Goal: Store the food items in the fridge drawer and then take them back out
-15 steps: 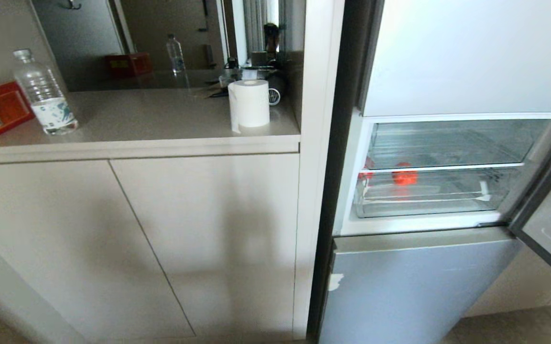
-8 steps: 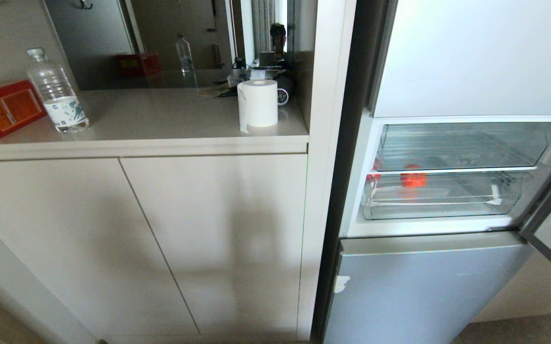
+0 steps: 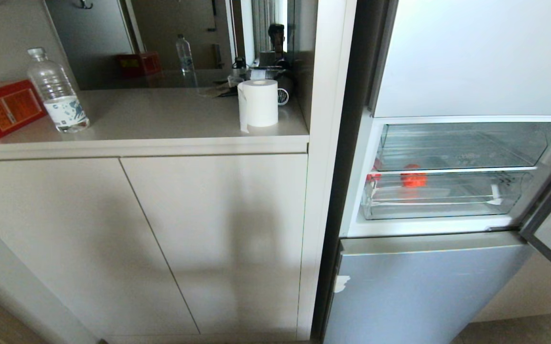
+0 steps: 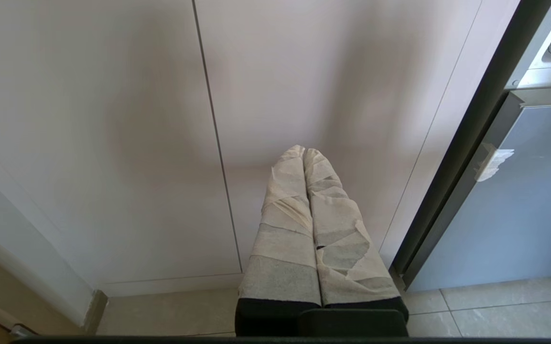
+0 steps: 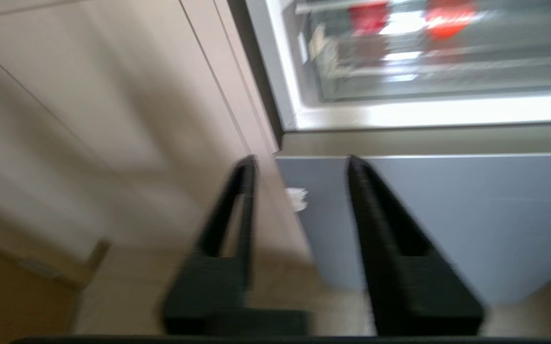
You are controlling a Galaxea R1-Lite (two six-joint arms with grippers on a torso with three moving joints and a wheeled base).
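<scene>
Already the storing half looks done: a red fruit (image 3: 414,177) sits inside the fridge drawer (image 3: 442,203), the lower clear bin, toward its back at about eleven o'clock from the bin's centre. A second red shape at the bin's nine o'clock edge is too unclear to name. The fridge (image 3: 447,286) stands with its middle door swung open, so the drawer is reachable. What remains, as I judge it, is the retrieval. The right end effector (image 5: 301,167) hangs low before the fridge's bottom front, fingers parted and holding nothing, the drawer at its one to two o'clock. The left end effector (image 4: 304,153) points at the beige cabinet doors (image 3: 160,229), its wrapped fingers pressed together, empty.
</scene>
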